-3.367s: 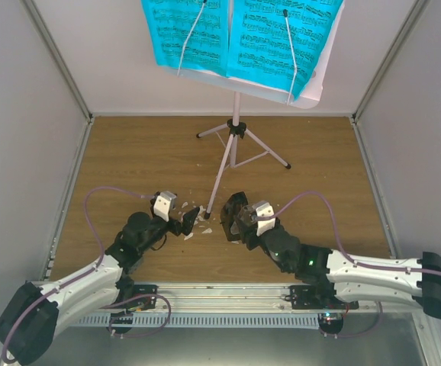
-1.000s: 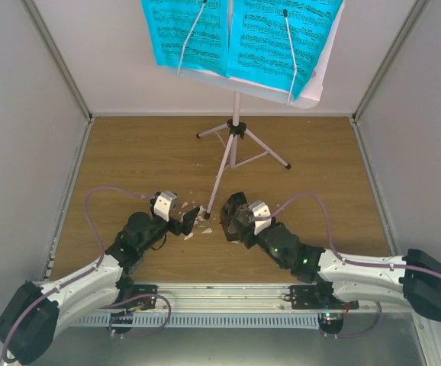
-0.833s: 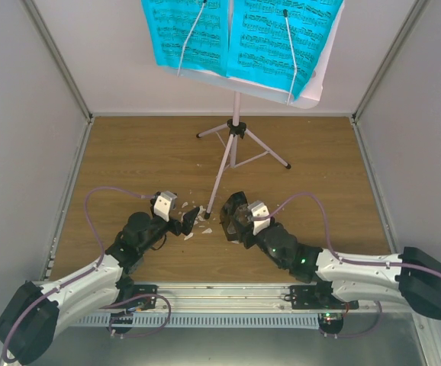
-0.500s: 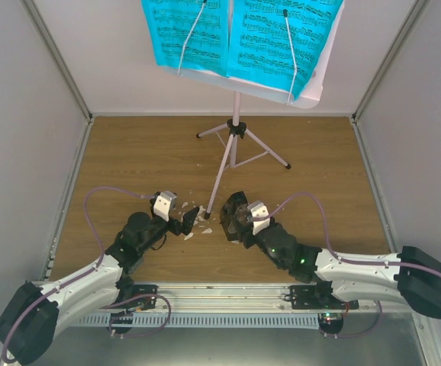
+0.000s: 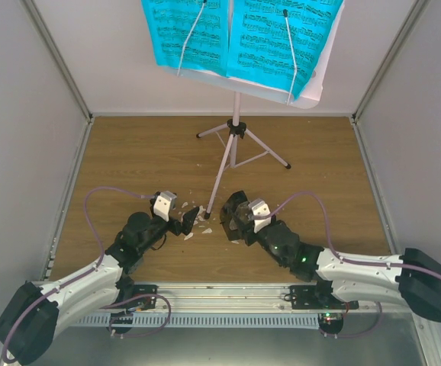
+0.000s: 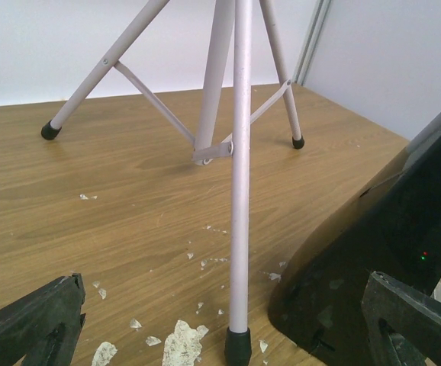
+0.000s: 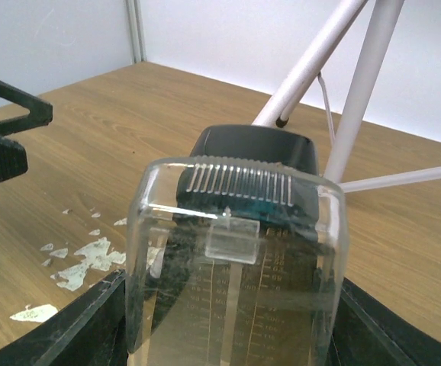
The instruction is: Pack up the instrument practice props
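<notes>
Metronome [image 7: 236, 252] clamped in right end effector [image 5: 233, 213], arm stretched low over tabletop [image 5: 144, 160]; left end effector [image 6: 220, 320] splayed, facing music stand leg [image 6: 239, 191].

**Left arm** [image 5: 91, 278] **and right arm** [image 5: 358, 267]. We show two limbs of like build: white shells behind the wrist, black joint housings, and a bulky black block farthest from the tip. A mauve cable [image 5: 106, 191] loops from behind each wrist back along the shell. Directly behind the left gripper [image 5: 193, 216] and the right gripper [image 5: 232, 213] we mark a white camera mount [image 5: 163, 204] — ahead of it, black angular fingers [image 6: 30, 320]. A green light [image 5: 304, 259] glows behind the right wrist.
</notes>
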Motion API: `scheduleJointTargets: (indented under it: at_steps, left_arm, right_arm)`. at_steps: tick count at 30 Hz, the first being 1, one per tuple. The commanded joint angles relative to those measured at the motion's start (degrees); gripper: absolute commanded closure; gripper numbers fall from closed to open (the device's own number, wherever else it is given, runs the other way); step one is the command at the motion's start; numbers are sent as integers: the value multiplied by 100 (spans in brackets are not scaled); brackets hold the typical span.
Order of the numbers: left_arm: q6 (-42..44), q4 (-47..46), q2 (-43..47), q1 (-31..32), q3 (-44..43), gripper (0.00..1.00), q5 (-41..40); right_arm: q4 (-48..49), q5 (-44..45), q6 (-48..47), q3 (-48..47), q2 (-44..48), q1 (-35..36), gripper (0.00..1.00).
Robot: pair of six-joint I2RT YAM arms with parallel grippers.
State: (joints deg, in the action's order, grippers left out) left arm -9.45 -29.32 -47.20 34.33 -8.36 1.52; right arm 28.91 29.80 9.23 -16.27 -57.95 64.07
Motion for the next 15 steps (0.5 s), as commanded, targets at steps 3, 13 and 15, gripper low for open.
scheduleJointTargets:
  at_steps: [3, 13, 15]
  left_arm:
    - [66, -332, 9, -36, 18, 1, -84]
    - [66, -354, -18, -40, 7, 1, -81]
    - [69, -355, -31, -37, 5, 1, -74]
  right_arm:
    - [627, -265, -207, 19, -164, -179, 52]
    - [695, -353, -278, 97, -256, -248, 52]
    - [607, -404, -319, 98, -187, -284, 52]
